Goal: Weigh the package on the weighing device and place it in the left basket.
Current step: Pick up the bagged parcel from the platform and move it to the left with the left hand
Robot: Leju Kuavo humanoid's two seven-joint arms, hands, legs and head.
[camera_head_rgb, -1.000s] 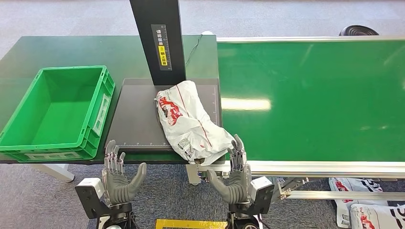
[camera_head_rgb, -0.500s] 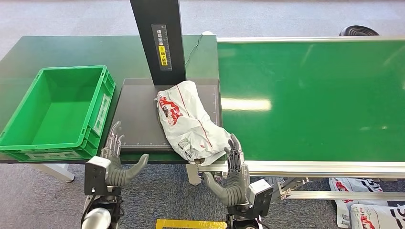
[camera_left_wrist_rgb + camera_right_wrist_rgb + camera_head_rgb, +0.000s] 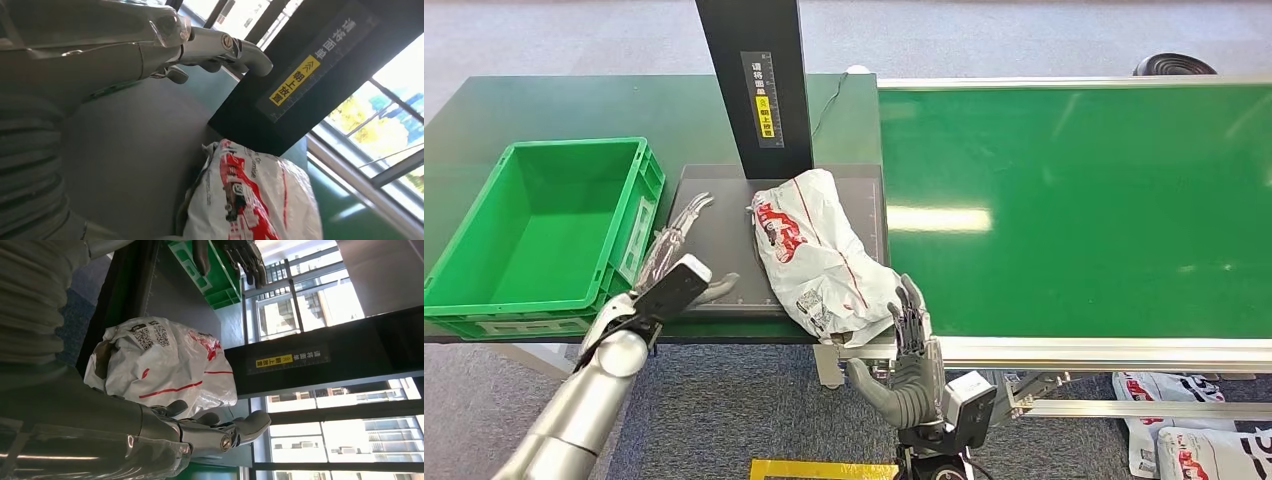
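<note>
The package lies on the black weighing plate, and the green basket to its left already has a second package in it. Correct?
Not quite. The head view shows the green basket empty. The package does lie on the black weighing plate, one end overhanging the plate's near edge.

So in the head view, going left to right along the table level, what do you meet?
Green basket → left robot hand → package on the weighing device → green conveyor belt.

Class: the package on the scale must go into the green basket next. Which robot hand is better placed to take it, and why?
Probably the left hand: it is open over the scale plate, between the package and the basket. The right hand is at the package's far, near-edge corner.
</note>
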